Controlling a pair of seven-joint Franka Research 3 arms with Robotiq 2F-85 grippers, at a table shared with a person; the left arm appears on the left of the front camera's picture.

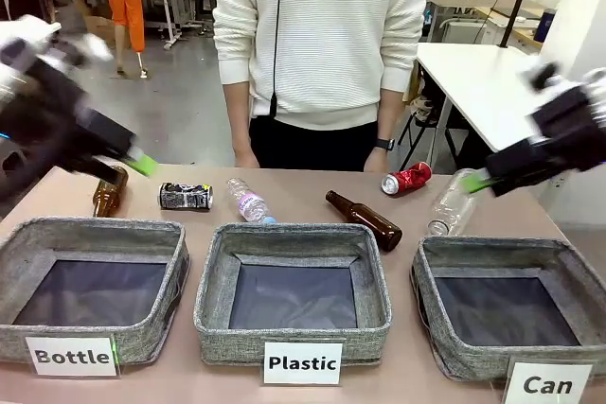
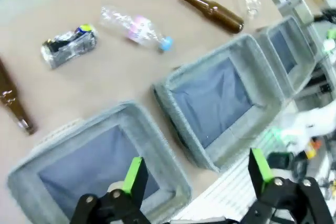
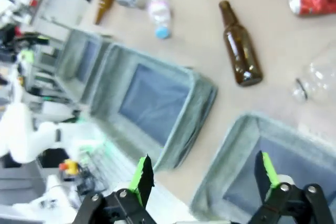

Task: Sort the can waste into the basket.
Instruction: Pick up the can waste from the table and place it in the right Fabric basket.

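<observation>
Along the near edge of the table three grey fabric bins stand side by side, their dark lining showing: the Bottle bin [image 1: 95, 226] on the left, the Plastic bin [image 1: 294, 231] in the middle, and the basket [image 1: 492, 245] with the "Can" label on the right.

Beyond them the waste lies in a loose row. From the left there is a brown bottle [image 1: 109, 191], then the black-and-white can [image 1: 186, 197] on its side, well left of its basket, then a clear bottle with a pink label [image 1: 249, 202]. A second brown bottle [image 1: 365, 219] lies aslant just past the Plastic bin's far right corner. The red can [image 1: 407, 179] lies farther back, and a crumpled clear bottle [image 1: 453, 203] lies just beyond the basket's far left corner.

The left gripper [image 2: 198, 167] hangs in the air at the table's left end, its fingers spread wide and holding nothing. The right gripper [image 3: 203, 171] hangs at the right end, likewise spread and empty.

At the far edge stands a person in a white sweater [image 1: 317, 35], one hand [image 1: 377, 164] just beside the red can.
</observation>
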